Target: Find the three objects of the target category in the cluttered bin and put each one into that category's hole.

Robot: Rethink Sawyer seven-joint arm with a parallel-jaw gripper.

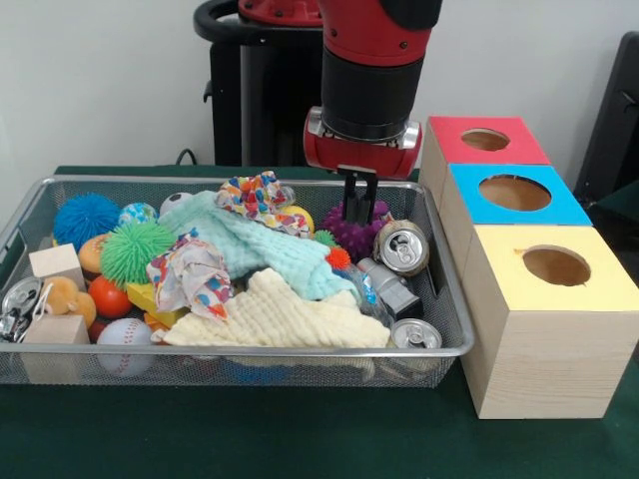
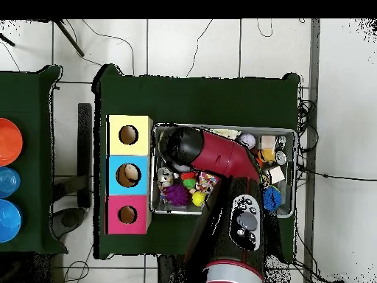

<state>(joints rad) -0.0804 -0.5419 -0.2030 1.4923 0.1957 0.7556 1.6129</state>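
A dark green tabletop [image 1: 300,439] carries a silver wire basket [image 1: 454,299] and, just beside it on the front-view right, a row of three pale wooden boxes w/ round holes: red top [image 1: 454,150] farthest, blue top [image 1: 559,205] in the middle, yellow top [image 1: 599,284] nearest the camera. Plain pale wall behind; overhead view shows a tiled floor w/ loose cables around the table and a second green surface to one side bearing orange and blue discs.

The red-and-black arm [image 1: 374,70] comes down over the basket's near right part. Its end effector [image 1: 359,212] hangs well above the basket, nearer the front camera than a purple spiky ball [image 1: 351,238], black fingers close together, narrow gap, nothing gripped.

One clear bottle [image 1: 387,287] lies on its side in the basket's right end, between two cans [image 1: 402,246], long axis running diagonally, from the far left toward the near right in the front view. Which end bears the cap can't be told. The blue box's hole [image 1: 515,192] sits well apart from it, outside the basket.

Elsewhere in the basket: mint cloth [image 1: 250,249], cream cloth [image 1: 275,319], patterned cloths, balls, wood blocks.
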